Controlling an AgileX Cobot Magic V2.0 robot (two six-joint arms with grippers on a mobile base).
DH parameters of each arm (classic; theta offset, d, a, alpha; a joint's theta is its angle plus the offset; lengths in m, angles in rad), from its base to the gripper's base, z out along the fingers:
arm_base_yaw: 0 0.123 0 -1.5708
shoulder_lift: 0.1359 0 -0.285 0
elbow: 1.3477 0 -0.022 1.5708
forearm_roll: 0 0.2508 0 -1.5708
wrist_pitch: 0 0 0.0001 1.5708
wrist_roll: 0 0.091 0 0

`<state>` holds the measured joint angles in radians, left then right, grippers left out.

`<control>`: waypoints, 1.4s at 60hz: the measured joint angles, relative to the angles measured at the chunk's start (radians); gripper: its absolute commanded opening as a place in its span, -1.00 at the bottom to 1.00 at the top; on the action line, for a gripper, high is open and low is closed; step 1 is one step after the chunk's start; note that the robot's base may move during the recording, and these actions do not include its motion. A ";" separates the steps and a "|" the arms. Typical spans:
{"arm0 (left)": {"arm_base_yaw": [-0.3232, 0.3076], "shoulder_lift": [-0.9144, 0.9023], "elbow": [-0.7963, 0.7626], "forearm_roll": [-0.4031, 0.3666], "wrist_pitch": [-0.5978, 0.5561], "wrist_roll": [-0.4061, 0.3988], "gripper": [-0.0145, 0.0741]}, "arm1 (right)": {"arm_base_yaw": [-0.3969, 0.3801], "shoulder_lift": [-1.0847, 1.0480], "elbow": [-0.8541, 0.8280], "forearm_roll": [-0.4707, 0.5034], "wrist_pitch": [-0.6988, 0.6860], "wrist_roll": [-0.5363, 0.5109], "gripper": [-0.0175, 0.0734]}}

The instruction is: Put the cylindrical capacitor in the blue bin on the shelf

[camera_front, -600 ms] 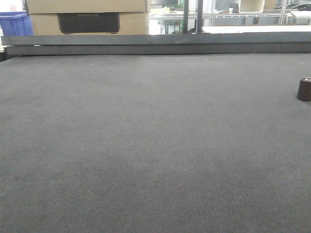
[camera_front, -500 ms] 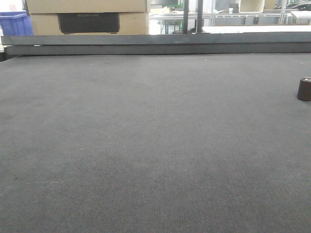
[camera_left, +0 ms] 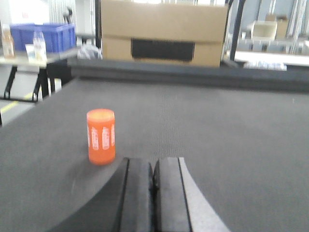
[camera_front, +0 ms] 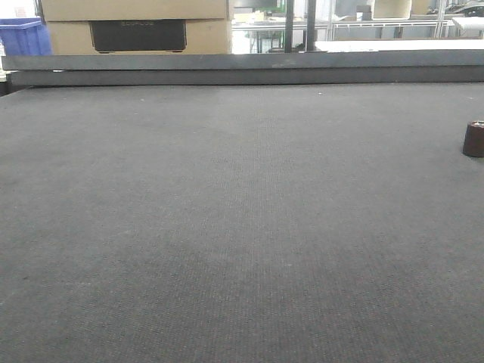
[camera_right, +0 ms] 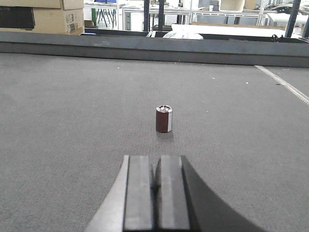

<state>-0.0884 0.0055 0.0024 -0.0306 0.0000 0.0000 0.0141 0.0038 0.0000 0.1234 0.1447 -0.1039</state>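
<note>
Dark grey woven matting [camera_right: 67, 125] covers a wide workbench, with a raised dark ledge along its far edge and a bright workshop beyond.

We start at our right gripper [camera_right: 156, 166]. Its two flat black fingers are pressed together with nothing between them, low over the mat. Straight ahead, apart from the fingers, stands the cylindrical capacitor [camera_right: 164, 119]. It is a small, squat, dark brown cylinder with a shiny silvery top, upright on the mat. The front view shows it at the far right edge of the bench.

Our left gripper [camera_left: 153, 166] is likewise closed and empty. Ahead and to its left stands an orange plastic cylinder with white label marks [camera_left: 101, 136], which is no part of this job. Further out sit a large tan cardboard box [camera_left: 164, 31] and a blue plastic crate [camera_left: 38, 36] on a side table. We cannot tell whether that crate is the target bin.

We judge the capacitor light, rigid and smooth-sided, so it may slip or tip over. The right fingers would need to open first, then close squarely on opposite sides of its body at mid-height.
</note>
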 measured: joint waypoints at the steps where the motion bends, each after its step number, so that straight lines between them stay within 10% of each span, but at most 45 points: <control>1: 0.001 0.000 0.000 0.000 -0.015 0.000 -0.92 | 0.000 0.000 0.000 0.000 0.000 0.000 -0.97; 23: 0.002 -0.002 -0.005 -0.023 -0.107 0.000 -0.92 | 0.000 -0.002 -0.002 0.011 -0.170 0.000 -0.97; 39: 0.003 0.038 -0.295 -0.005 0.097 0.000 -0.91 | 0.000 0.011 -0.296 0.029 -0.009 0.000 -0.95; 62: 0.007 0.371 -0.651 0.038 0.339 0.000 0.35 | 0.002 0.405 -0.645 0.031 0.124 0.000 0.63; 84: 0.000 0.509 -0.658 0.038 0.384 0.000 0.68 | 0.002 0.718 -0.653 0.026 0.106 0.000 0.59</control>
<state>-0.0881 0.5142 -0.6554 0.0071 0.3842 0.0000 0.0166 0.7217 -0.6531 0.1498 0.2511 -0.1039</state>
